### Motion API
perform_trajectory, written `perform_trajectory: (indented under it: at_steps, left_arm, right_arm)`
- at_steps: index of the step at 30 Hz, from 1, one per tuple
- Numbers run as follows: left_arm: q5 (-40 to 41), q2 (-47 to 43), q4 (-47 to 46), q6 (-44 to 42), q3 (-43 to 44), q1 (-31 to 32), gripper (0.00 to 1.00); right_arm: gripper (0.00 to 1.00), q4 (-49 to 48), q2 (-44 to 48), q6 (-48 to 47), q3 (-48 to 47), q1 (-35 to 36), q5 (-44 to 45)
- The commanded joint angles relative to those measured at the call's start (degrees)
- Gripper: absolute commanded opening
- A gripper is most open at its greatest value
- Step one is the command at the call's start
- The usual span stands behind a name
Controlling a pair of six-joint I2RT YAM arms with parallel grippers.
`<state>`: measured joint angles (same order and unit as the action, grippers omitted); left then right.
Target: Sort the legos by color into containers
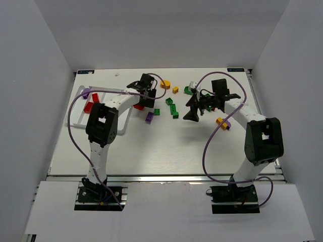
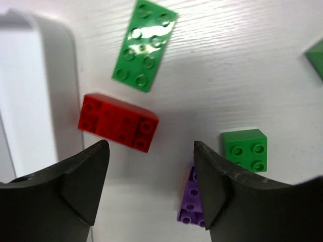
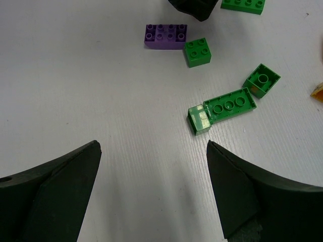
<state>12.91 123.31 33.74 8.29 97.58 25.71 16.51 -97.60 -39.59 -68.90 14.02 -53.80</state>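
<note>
**Operator:** Left gripper (image 2: 150, 146) status?

**Technician:** Jaws apart, nothing held. The red brick (image 2: 118, 122) lies just ahead, offset toward the tray-side finger, beside the tray wall (image 2: 58, 85) (contact unclear).

**Operator:** Brick's long axis?

**Technician:** Roughly along the finger-to-finger line, so rotating the wrist probably comes first. The right gripper (image 3: 151, 146), empty and wide open, is farther.

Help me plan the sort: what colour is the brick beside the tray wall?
Red: the brick shows best in the left wrist view.
</note>
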Motion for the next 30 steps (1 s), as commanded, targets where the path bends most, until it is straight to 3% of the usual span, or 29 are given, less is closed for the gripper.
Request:
perform_trajectory:
  at_steps: [1, 9, 13, 18, 30]
  left_arm:
    - [9.1, -3.8, 6.9, 14.3, 5.5, 0.4, 0.79]
    - [7.0, 0.0, 14.1, 40.5, 9.2, 0.4, 0.78]
    - [7.6, 3.2, 18.8, 47.7, 11.1, 0.4, 0.77]
    - [10.9, 2.5, 16.8, 51.3, 7.3, 0.5, 0.78]
    - [15.1, 9.1, 15.7, 51.9, 12.1, 0.4, 0.79]
  right_arm:
    - [0.89, -1.6, -0.3, 0.2, -1.3, -0.4, -1.6]
    - [0.9, -1.8, -0.6, 0.4, -1.7, -0.6, -2.1]
    - [0.89, -1.6, -0.4, 0.0, -1.6, -0.9, -2.3]
    - [0.89, -1.7, -0.2, 0.0, -1.1, -1.6, -2.6]
    - [0.9, -1.8, -0.6, 0.0, -1.8, -2.4, -3.1]
